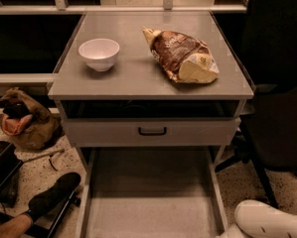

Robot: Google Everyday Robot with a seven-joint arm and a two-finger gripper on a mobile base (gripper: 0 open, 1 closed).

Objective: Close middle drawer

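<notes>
The middle drawer (150, 202) stands pulled far out towards me. Its long flat grey tray fills the lower middle of the camera view, and its front and handle are cut off below the frame. Above it, the taller-fronted grey drawer (152, 131) with a small black bar handle sits slightly out under the cabinet top. My gripper is out of view. Only a white rounded part of my arm (269, 219) shows at the bottom right, beside the tray's right rail.
On the grey cabinet top (133, 78) stand a white bowl (99, 53) and a brown chip bag (182, 56). A person's black shoe (51, 196) and a brown bag (26, 120) lie on the floor at the left. A black chair (277, 108) stands at the right.
</notes>
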